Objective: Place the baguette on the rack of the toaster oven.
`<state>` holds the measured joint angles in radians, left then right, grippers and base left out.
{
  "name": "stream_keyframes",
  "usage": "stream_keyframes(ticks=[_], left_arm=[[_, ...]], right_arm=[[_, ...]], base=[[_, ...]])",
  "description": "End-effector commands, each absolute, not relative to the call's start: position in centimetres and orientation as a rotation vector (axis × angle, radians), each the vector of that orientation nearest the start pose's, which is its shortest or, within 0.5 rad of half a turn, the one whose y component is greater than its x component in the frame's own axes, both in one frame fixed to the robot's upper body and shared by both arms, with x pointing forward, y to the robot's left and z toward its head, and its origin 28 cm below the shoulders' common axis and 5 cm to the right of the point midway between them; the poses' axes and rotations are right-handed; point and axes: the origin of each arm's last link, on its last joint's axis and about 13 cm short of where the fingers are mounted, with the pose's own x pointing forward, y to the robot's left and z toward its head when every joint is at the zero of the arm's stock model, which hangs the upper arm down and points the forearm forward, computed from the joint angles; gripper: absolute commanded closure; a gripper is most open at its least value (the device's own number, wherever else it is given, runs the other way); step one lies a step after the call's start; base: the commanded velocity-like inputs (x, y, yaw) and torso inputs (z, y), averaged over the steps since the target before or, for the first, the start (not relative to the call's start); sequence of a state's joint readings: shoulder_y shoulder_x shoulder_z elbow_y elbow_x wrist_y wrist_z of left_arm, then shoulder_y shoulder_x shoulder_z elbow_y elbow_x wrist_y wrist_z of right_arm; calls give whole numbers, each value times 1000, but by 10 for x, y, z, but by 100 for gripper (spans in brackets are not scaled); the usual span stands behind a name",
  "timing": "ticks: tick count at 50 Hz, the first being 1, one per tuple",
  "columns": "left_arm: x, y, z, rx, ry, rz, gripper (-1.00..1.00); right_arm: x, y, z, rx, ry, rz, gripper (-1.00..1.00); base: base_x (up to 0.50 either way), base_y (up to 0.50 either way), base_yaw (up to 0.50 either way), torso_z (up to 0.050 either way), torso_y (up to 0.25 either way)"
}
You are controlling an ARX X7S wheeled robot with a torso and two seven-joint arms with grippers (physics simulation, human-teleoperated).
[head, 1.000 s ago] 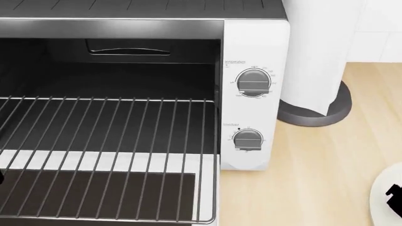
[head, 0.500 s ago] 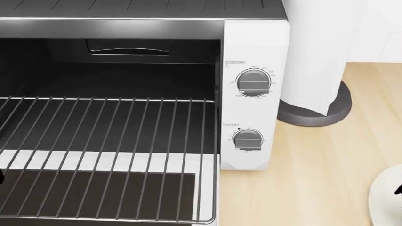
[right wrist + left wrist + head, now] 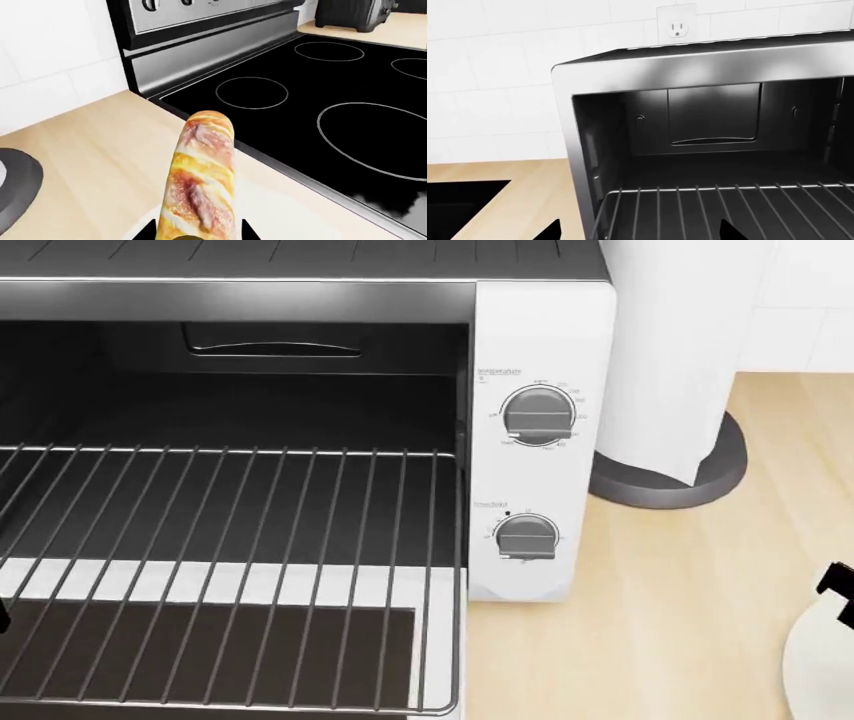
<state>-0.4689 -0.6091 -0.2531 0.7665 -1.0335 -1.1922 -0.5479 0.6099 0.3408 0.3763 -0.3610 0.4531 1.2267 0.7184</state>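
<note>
Since the earlier frames, a dark part of the right arm has been raised slightly at the head view's right edge. The baguette point(image 3: 200, 180) is held between the two dark fingertips of the right gripper point(image 3: 197, 231), closed on its near end, above the wooden tabletop point(image 3: 87, 150) beside the stove point(image 3: 320, 100). The toaster oven point(image 3: 541, 440) stands open, its rack point(image 3: 227, 570) bare. Only the left gripper's point(image 3: 640, 232) tips are seen, spread apart with nothing between them.

Oven point(image 3: 541, 330): on counter point(image 3: 667, 620), fills left and centre of head view, door down.
Rack point(image 3: 227, 570): inside oven, front part drawn out over door.
Knobs point(image 3: 537, 415): oven's right panel, one above other.
Towel stand point(image 3: 674, 475): right of oven, just beside.
Baguette point(image 3: 200, 185): in right gripper point(image 3: 193, 232), above counter near stove point(image 3: 320, 105).
Outlet point(image 3: 677, 27): wall behind oven.
</note>
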Motion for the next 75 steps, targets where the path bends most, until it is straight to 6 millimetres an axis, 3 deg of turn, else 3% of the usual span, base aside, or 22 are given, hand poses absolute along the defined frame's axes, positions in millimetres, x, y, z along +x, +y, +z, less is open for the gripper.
stream_keyframes(ticks=[1, 14, 25, 31, 48, 54, 63, 75], left_arm=[[201, 281, 217, 80, -12, 68, -100], [202, 282, 218, 77, -14, 69, -100], [204, 280, 218, 76, -16, 64, -100], [205, 281, 213, 68, -4, 67, -100], [202, 282, 213, 61, -11, 64, -100], [201, 280, 213, 58, -13, 63, -100], [199, 279, 213, 56, -19, 63, -100], [196, 283, 217, 55, -30, 82, -100]], right_arm=[[252, -197, 220, 71, 153, -629, 100], [241, -179, 239, -3, 181, -412, 100], [234, -177, 254, -73, 200, -286, 100], [219, -181, 277, -124, 252, -121, 100], [177, -184, 332, -249, 285, 40, 100], [176, -178, 339, -260, 289, 132, 100], [182, -151, 342, -321, 324, 317, 100], [194, -124, 363, -372, 304, 463, 100]], base=[[0, 0, 0, 0, 0], [0, 0, 0, 0, 0], [0, 0, 0, 0, 0], [0, 0, 0, 0, 2], [0, 0, 0, 0, 0], [0, 0, 0, 0, 0], [0, 0, 0, 0, 0], [0, 0, 0, 0, 1]])
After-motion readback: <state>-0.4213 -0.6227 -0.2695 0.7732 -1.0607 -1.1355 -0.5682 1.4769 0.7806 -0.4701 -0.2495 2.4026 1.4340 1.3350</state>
